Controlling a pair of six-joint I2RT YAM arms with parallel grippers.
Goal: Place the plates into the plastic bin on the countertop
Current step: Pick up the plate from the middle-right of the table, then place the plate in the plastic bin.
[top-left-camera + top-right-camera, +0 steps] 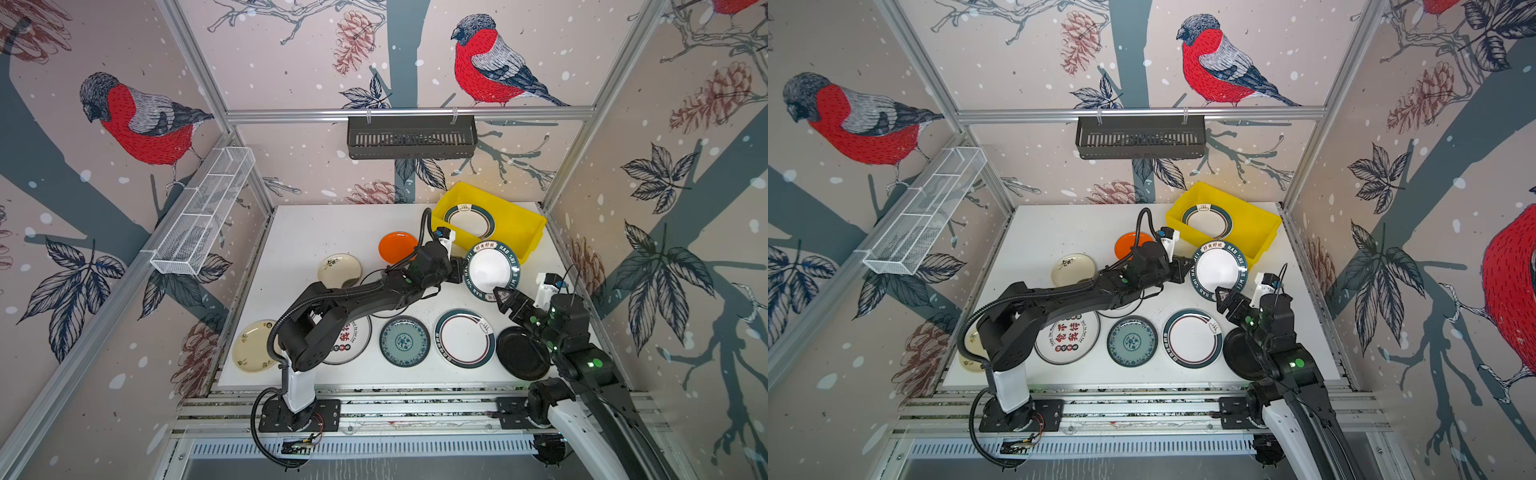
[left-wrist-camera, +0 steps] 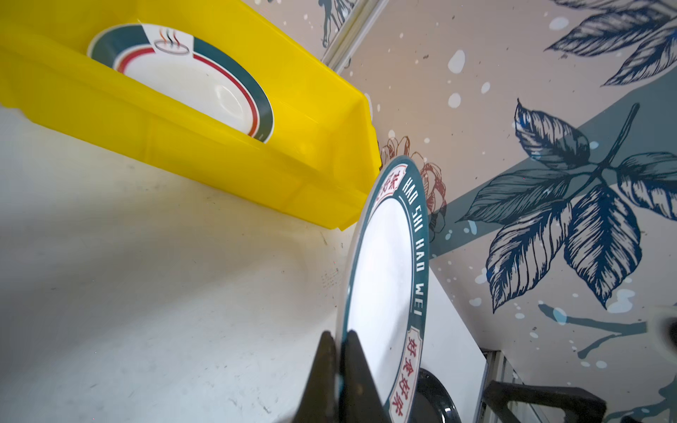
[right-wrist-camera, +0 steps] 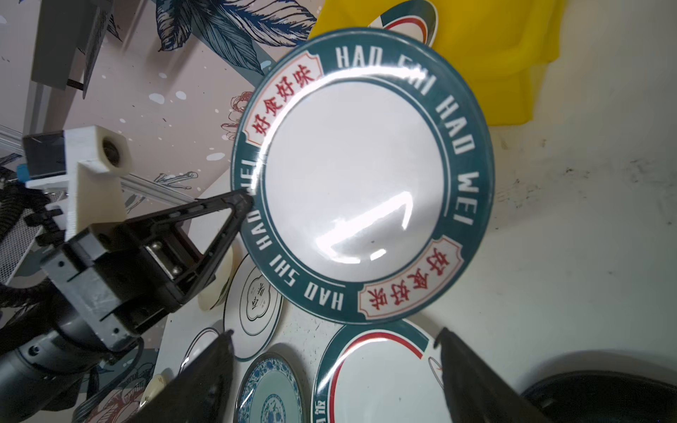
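My left gripper (image 1: 461,270) (image 2: 339,333) is shut on the rim of a white plate with a teal lettered rim (image 1: 492,270) (image 2: 381,263) (image 3: 351,183), held tilted above the countertop (image 1: 316,232) just in front of the yellow plastic bin (image 1: 519,232) (image 2: 219,146). One teal-rimmed plate (image 1: 468,220) lies in the bin. My right gripper (image 1: 501,300) (image 3: 335,332) stands open and empty beside the held plate's near edge. On the countertop lie orange (image 1: 398,246), cream floral (image 1: 340,270), teal-patterned (image 1: 404,341), teal-and-red-rimmed (image 1: 465,337) and black (image 1: 519,353) plates.
A black slatted basket (image 1: 411,137) hangs on the back rail. A white wire-mesh basket (image 1: 203,216) hangs on the left wall. Another cream plate (image 1: 253,347) and a red-character plate (image 1: 353,338) lie partly under my left arm. Aluminium rails edge the countertop.
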